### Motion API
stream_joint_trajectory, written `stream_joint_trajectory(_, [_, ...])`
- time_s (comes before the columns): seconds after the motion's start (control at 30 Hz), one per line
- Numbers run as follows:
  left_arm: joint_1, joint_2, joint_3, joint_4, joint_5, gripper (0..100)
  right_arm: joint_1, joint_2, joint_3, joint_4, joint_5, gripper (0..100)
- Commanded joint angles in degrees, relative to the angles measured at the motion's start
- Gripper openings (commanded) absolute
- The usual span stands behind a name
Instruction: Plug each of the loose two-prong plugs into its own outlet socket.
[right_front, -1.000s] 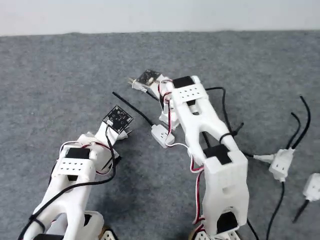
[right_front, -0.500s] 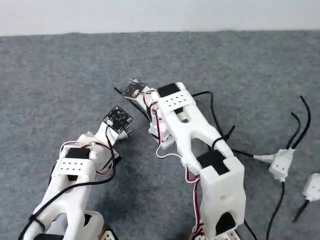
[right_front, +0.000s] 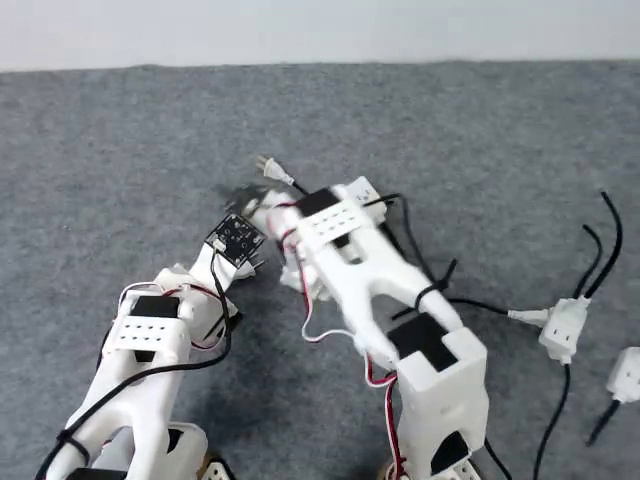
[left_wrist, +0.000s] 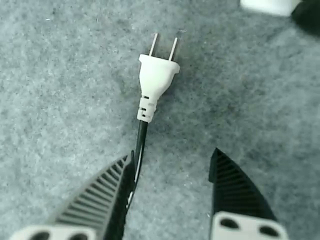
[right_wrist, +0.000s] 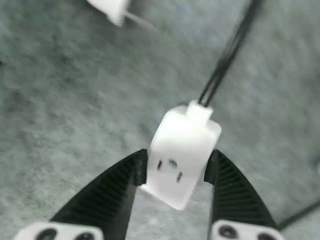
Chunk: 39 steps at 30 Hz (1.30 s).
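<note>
A pairing is in hand: the right tool (right_wrist: 177, 160) clamps a socket (right_wrist: 184, 137), while the left tool (left_wrist: 172, 162) gapes empty over the plug (left_wrist: 157, 75) it should grasp next.

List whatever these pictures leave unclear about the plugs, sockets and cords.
- High view: the right gripper is blurred, so its grip is unreadable there.
- Right wrist view: the outlet socket is blurred, and the white piece is cut off by the edge.
- Left wrist view: the cord of the plug runs behind a finger of the left gripper.
- High view: the far socket is too small to tell whether anything is seated.
</note>
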<state>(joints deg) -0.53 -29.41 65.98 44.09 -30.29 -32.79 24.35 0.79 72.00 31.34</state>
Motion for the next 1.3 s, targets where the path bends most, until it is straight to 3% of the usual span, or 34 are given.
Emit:
stream_joint_trajectory(0.0, [0.53, -1.49, -0.31, 0.53, -0.97, 23, -2.59, -0.66, 1.41, -0.4, -0.53, 18.1])
stream_joint_trajectory(0.4, [0.53, -1.49, -0.31, 0.53, -0.97, 23, -2.15, -1.19, -0.79, 1.27, -0.09, 17.1])
stream_joint_trajectory(0.6, [0.53, -1.49, -0.31, 0.44, -0.97, 23, -0.22, -3.12, -4.04, 4.26, -0.09, 0.7])
stream_joint_trajectory(0.73, [0.53, -1.49, -0.31, 0.35, -0.97, 23, -0.92, -6.11, -5.36, 9.1, -0.53, 7.6])
stream_joint_trajectory(0.87, [0.44, -1.49, -0.31, 0.35, -0.97, 23, 0.13, -6.81, -5.45, 9.19, -4.48, 30.1])
stream_joint_trajectory(1.0, [0.44, -1.49, -0.31, 0.35, -0.97, 23, -0.31, -7.16, -7.74, 12.44, -0.7, 46.4])
stream_joint_trajectory(1.17, [0.44, -1.49, -0.31, 0.35, -0.97, 23, -0.92, -7.08, -11.25, 17.36, -0.79, 43.9])
stream_joint_trajectory(1.27, [0.44, -1.49, -0.31, 0.35, -0.97, 23, -1.1, -6.64, -11.25, 17.98, -0.88, 30.2])
